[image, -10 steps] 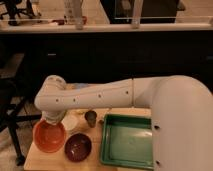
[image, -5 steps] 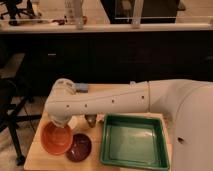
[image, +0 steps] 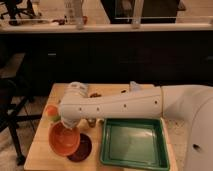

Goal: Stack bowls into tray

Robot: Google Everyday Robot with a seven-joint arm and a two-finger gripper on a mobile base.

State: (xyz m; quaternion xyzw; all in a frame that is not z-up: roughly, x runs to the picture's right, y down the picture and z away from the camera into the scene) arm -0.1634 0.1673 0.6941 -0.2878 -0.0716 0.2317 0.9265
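Observation:
My arm reaches in from the right across the wooden table (image: 42,155). The gripper (image: 68,127) is at its left end, shut on the far rim of the orange bowl (image: 63,140). The bowl hangs tilted, its right edge over the dark maroon bowl (image: 84,149), which sits on the table just left of the tray. The green tray (image: 134,142) lies at the front right with nothing in it. The arm hides the fingers and the table's middle.
A small dark metal cup (image: 91,122) stands just behind the maroon bowl, under the arm. A small orange object and a green one lie at the table's left. A dark counter runs behind the table, and a chair stands to the left.
The gripper and the orange bowl have moved right, from the table's left side towards the maroon bowl. The bowl now tilts and overlaps the maroon one.

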